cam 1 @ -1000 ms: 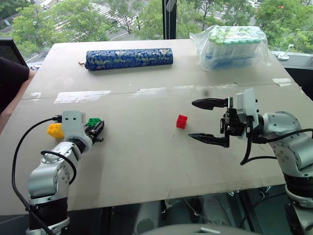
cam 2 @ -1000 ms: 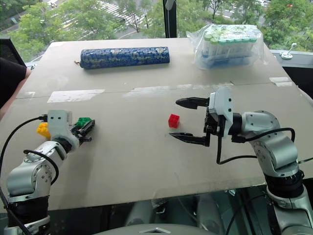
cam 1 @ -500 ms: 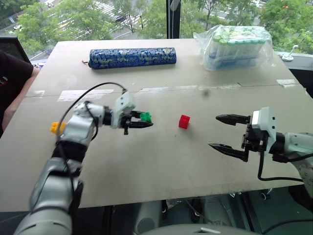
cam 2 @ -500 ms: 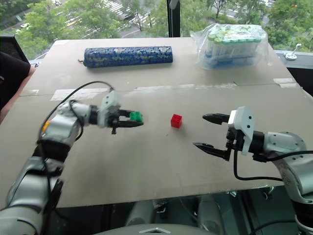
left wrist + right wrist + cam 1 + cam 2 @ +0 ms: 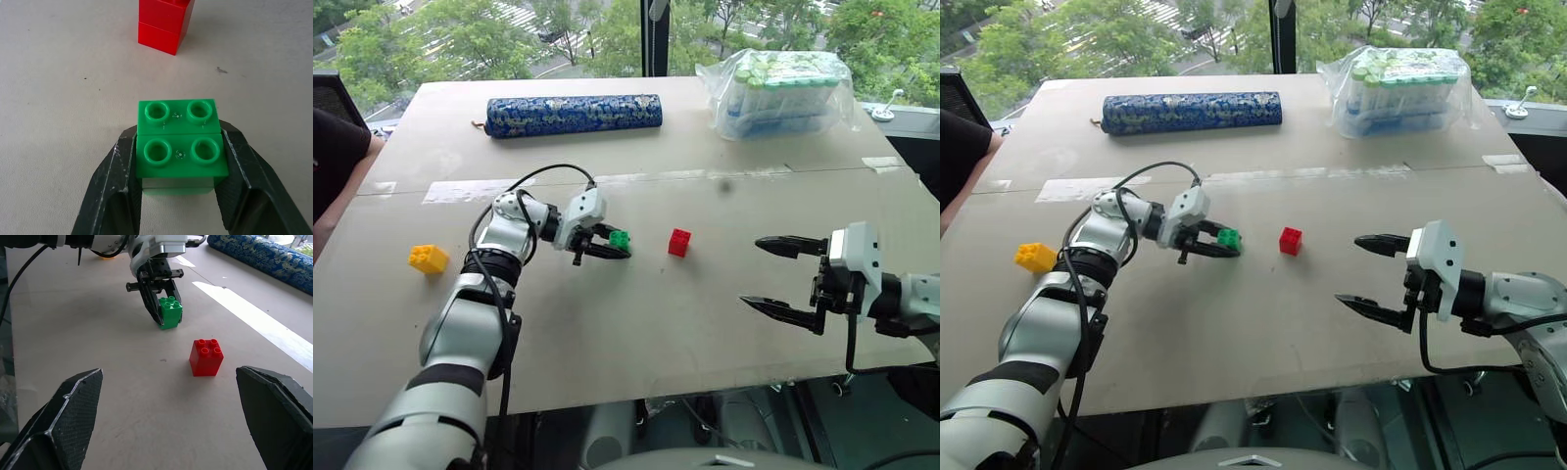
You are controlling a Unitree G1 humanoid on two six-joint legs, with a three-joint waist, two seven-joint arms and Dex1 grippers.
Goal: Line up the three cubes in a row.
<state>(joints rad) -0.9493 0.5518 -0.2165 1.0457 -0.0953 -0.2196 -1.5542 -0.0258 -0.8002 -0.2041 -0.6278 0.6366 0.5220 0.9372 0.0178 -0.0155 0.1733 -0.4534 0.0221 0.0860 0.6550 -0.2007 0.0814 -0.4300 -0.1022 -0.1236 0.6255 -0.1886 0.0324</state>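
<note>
- Green cube (image 5: pixel 181 147) sits pinched between the fingers of our left pincer (image 5: pixel 610 245), studs up, its base at or just off the tabletop (image 5: pixel 636 323); we cannot tell whether it touches.
- We judge the grip takes the lower half of the block so the studded top stays level for setting down.
- Red cube (image 5: pixel 679 242) stands straight ahead of that pincer's tips, near but apart, which suggests we are bringing the green one in beside it to start the row.
- Yellow cube (image 5: pixel 428 258) lies well behind the left pincer, off by the arm's elbow side, so we judge it the last to fetch.
- Our right pincer (image 5: pixel 781 277) hangs spread wide and empty, with the red cube out beyond its tips; we read it as kept clear of the placing.
- Beyond both pincers lie a blue patterned roll (image 5: pixel 573 116) and a clear bag of tubes (image 5: pixel 781 91).
- No brand, label or writing is readable on any of these.
</note>
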